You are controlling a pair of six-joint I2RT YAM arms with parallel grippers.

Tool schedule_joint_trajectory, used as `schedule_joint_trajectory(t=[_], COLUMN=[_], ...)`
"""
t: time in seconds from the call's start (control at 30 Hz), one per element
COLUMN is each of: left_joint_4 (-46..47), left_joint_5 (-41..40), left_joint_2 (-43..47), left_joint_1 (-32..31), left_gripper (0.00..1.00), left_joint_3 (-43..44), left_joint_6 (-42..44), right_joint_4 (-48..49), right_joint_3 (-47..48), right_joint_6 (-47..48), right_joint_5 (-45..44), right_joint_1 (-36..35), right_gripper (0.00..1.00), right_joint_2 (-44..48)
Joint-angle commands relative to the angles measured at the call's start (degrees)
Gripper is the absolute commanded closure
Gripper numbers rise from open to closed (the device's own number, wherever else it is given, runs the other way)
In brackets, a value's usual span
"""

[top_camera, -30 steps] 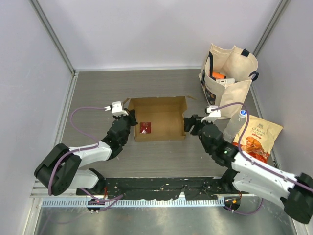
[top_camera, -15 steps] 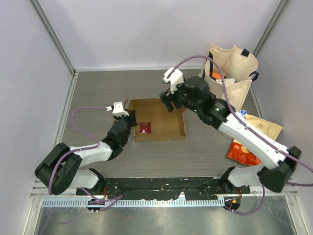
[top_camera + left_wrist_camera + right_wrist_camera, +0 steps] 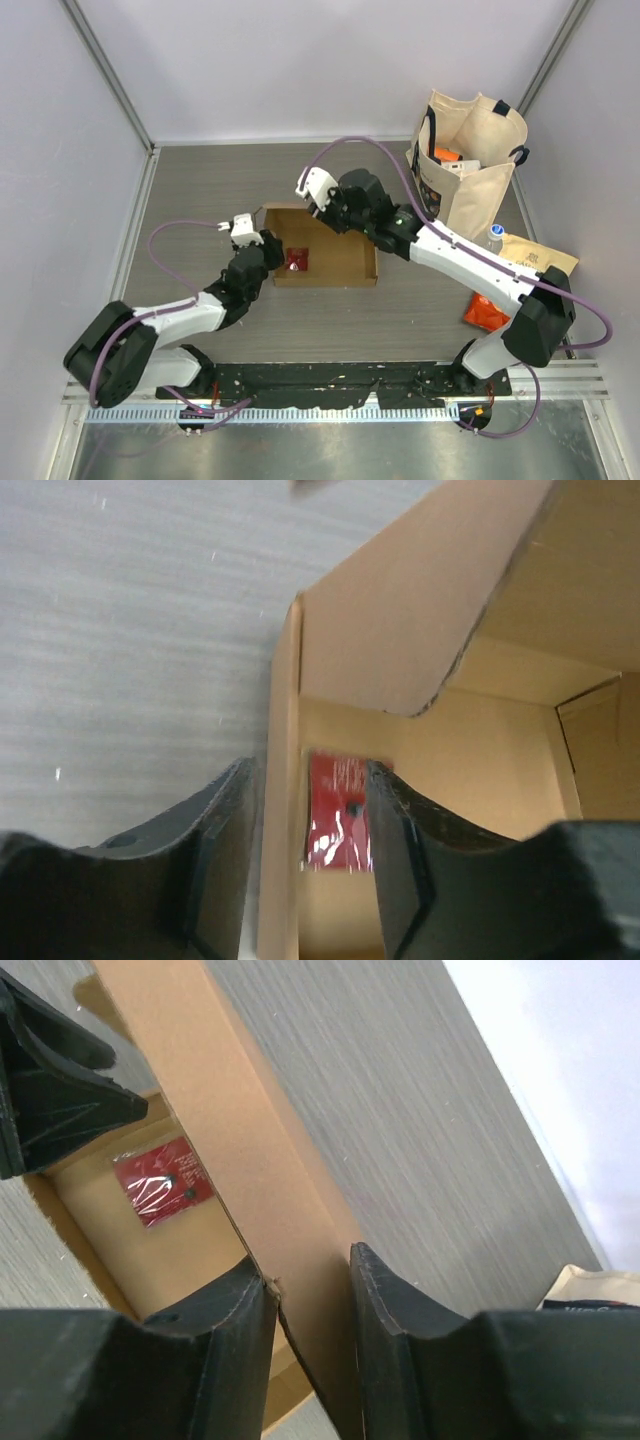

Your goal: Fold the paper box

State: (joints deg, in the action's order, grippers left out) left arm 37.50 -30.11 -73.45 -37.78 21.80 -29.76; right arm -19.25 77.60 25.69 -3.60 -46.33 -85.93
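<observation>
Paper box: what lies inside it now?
A small red packet lies on the paper box floor, near its left wall. The right gripper covers the far edge, so the floor there cannot be seen.

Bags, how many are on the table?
2. A cream tote bag stands at the far right; an orange snack bag lies nearer, partly hidden by the right arm. The tote may hide more.
</observation>
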Motion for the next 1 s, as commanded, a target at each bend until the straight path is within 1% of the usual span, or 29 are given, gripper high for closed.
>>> schedule_joint_trajectory(t=[0.0, 0.03, 0.07, 0.13, 0.17, 0.2, 0.23, 0.27, 0.33, 0.37, 0.4, 0.47, 0.5, 0.53, 0.57, 0.6, 0.63, 0.67, 0.7, 0.73, 0.77, 0.8, 0.83, 0.87, 0.9, 0.93, 0.97], left_joint_4=[-24.4, -26.9, -32.3, -37.3, -43.1, -45.3, -47.1, -49.5, -51.6, -53.1, -53.5, -52.7, -51.7, -50.7, -48.4, -47.3, -44.7, -43.2, -41.3, -37.0, -35.3, -34.2, -31.9, -31.3, -30.5, -28.3, -27.7], left_joint_5=[1.4, 3.1, 4.4, 9.1, 10.2, 12.8, 13.7, 14.2, 13.4, 13.0, 12.4, 12.5, 13.4, 14.3, 16.1, 17.0, 18.1, 22.9, 25.8, 28.9, 31.7, 35.2, 36.2, 37.0, 37.5, 37.8, 37.9], left_joint_2=[9.8, 14.9, 17.8, 24.7, 31.8, 36.3, 40.0, 47.1, 51.9, 53.6, 54.0, 51.5, 46.1, 43.0, 39.7, 35.8, 29.0, 25.0, 21.6, 14.9, 11.9, 9.2, 4.3, 2.7, 1.3, -0.1, -0.5], left_joint_1=[-0.2, -0.1, -0.1, -0.2, -0.1, -0.1, -0.1, 0.0, 0.0, 0.1, 0.1, 0.1, 0.1, 0.2, 0.3, 0.7, 1.0, 2.6, 3.5, 4.1, 5.0, 5.1, 5.1, 5.2, 5.2, 5.3, 5.3], left_gripper=[0.48, 0.47, 0.46, 0.44, 0.44, 0.43, 0.43, 0.41, 0.4, 0.39, 0.39, 0.39, 0.39, 0.39, 0.4, 0.4, 0.4, 0.44, 0.46, 0.52, 0.56, 0.6, 0.65, 0.67, 0.67, 0.68, 0.68], left_joint_3=[3.2, 3.0, 2.8, 2.5, 2.7, 2.9, 3.2, 3.3, 4.3, 4.8, 5.4, 7.8, 9.1, 12.3, 14.0, 17.4, 19.0, 20.4, 22.0, 22.3, 22.8, 23.2, 23.1, 22.9, 21.9, 21.0, 20.4], left_joint_6=[-12.4, -13.5, -15.8, -17.0, -17.3, -16.9, -16.5, -16.1, -16.0, -16.0, -16.5, -16.6, -16.3, -14.9, -14.0, -13.3, -12.5, -12.5, -12.8, -13.7, -14.8, -15.2, -15.9, -16.1, -16.4, -16.8, -17.5], right_joint_4=[6.5, 7.3, 7.6, 6.9, 6.2, 5.5, 4.8, 4.8, 6.1, 6.3, 6.8, 7.8, 8.2, 8.5, 8.9, 9.5, 11.2, 12.1, 12.8, 13.8, 13.8, 13.8, 13.8, 13.9, 14.2, 14.2, 14.0], right_joint_3=[-7.0, -8.0, -9.1, -9.5, -9.3, -9.3, -9.7, -11.2, -13.7, -15.8, -17.0, -20.2, -21.2, -22.0, -23.4, -24.2, -25.6, -26.3, -26.7, -27.3, -27.5, -27.8, -28.8, -29.5, -30.3, -31.8, -32.4], right_joint_6=[0.2, -0.6, -1.3, -4.2, -5.3, -6.3, -7.8, -10.0, -13.0, -16.5, -18.6, -23.2, -25.6, -28.5, -30.3, -35.0, -37.4, -39.6, -42.1, -46.2, -48.5, -50.3, -53.5, -54.6, -55.5, -57.0, -57.4], right_joint_5=[-3.6, -3.4, -3.4, -4.0, -4.1, -3.9, -3.6, -3.4, -3.3, -2.7, -1.4, -0.3, 2.9, 5.1, 5.8, 6.1, 8.1, 9.7, 11.4, 14.5, 15.7, 17.2, 19.8, 21.9, 23.9, 27.4, 28.9], right_joint_1=[-2.5, -2.9, -3.3, -4.5, -4.8, -5.3, -5.4, -5.8, -6.7, -6.7, -6.8, -6.8, -6.7, -6.7, -6.7, -6.3, -5.7, -3.6, -2.5, -1.3, 0.4, 4.0, 6.3, 8.4, 12.6, 14.4, 15.9], right_gripper=[0.63, 0.63, 0.63, 0.63, 0.62, 0.62, 0.62, 0.6, 0.55, 0.49, 0.47, 0.45, 0.44, 0.43, 0.41, 0.4, 0.39, 0.37, 0.37, 0.36, 0.36, 0.36, 0.36, 0.35, 0.35, 0.34, 0.35], right_joint_2=[3.6, 3.8, 3.6, 3.1, 2.5, 2.0, 1.9, 2.0, 2.9, 3.2, 4.3, 5.4, 5.9, 7.4, 8.2, 9.3, 11.4, 12.4, 13.4, 14.2, 16.0, 16.8, 17.6, 19.7, 20.5, 21.5, 23.0])
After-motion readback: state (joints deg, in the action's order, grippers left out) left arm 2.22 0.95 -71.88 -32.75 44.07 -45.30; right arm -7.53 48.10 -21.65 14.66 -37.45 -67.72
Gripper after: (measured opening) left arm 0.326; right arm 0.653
